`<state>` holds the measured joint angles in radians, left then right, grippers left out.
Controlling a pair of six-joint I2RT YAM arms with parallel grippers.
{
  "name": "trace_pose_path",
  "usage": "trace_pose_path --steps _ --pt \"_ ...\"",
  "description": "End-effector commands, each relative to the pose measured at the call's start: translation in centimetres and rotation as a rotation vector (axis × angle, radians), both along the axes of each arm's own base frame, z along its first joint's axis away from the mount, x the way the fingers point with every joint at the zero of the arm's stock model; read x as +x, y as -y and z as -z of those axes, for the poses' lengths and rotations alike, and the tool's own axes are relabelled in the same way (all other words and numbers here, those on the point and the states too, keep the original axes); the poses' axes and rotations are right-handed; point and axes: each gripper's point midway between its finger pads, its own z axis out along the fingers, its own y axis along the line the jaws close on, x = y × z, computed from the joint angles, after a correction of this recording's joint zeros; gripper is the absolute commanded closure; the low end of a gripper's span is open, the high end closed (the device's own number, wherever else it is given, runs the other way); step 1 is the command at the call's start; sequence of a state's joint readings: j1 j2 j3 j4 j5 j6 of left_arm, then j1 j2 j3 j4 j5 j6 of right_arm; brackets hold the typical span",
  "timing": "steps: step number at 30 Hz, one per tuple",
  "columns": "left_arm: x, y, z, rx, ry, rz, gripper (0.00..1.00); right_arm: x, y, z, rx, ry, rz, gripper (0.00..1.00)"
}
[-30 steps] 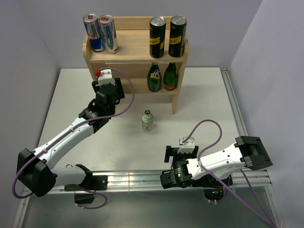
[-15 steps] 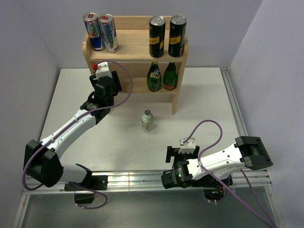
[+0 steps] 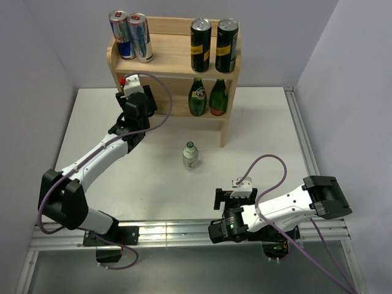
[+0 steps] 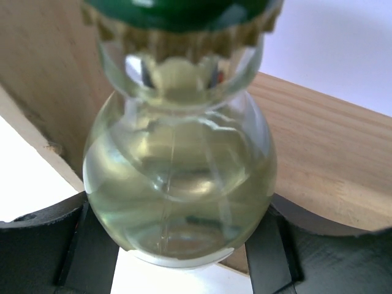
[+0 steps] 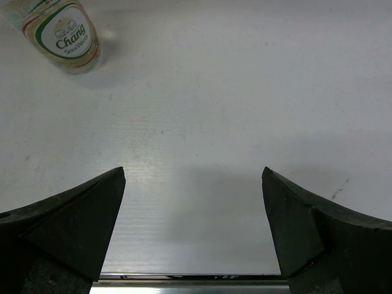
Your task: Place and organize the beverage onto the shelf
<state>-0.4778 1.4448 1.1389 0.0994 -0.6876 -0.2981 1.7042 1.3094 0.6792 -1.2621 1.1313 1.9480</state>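
Note:
The light-wood shelf [image 3: 173, 62] stands at the back of the table. Its top tier holds two blue-silver cans [image 3: 130, 36] on the left and two black-yellow cans [image 3: 213, 44] on the right. Two green bottles [image 3: 207, 97] stand on the right of the lower tier. My left gripper [image 3: 138, 105] is at the left end of the lower tier, shut on a clear bottle [image 4: 177, 177] with a green cap, with shelf wood [image 4: 318, 159] close behind it. Another clear bottle [image 3: 190, 155] stands on the table; it also shows in the right wrist view [image 5: 61, 33]. My right gripper [image 3: 234, 197] is open and empty [image 5: 193, 174].
A metal rail [image 3: 184, 231] runs along the near table edge by the arm bases. Grey walls close in the left, back and right sides. A raised strip [image 3: 303, 141] borders the table's right edge. Purple cables loop off both arms.
My left arm has reached farther toward the shelf's lower tier with the bottle. The shelf's top and its cans have shifted slightly back. The right arm has not moved.

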Motion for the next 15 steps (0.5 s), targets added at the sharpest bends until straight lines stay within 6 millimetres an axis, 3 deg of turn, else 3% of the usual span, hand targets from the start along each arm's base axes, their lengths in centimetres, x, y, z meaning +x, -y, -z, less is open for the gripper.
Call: trace_pose_path --steps 1,6,9,10,15 --pt "1.7 0.7 -4.2 -0.134 0.133 -0.004 1.0 0.2 -1.1 -0.6 0.256 0.028 0.089 0.0" --pt "2.3 0.7 -3.8 -0.137 0.127 -0.024 0.99 0.2 -1.0 -0.5 0.252 0.025 0.092 0.0" --pt "2.5 0.9 -3.6 -0.152 0.123 -0.023 0.71 0.2 -0.9 -0.4 0.253 0.025 0.093 0.0" --pt "2.5 1.1 -3.3 -0.157 0.119 -0.02 0.53 0.2 -1.0 -0.4 0.256 0.025 0.094 0.0" --pt "2.7 1.5 -2.7 -0.172 0.111 -0.014 0.31 0.2 -0.9 -0.2 0.254 0.022 0.096 0.0"
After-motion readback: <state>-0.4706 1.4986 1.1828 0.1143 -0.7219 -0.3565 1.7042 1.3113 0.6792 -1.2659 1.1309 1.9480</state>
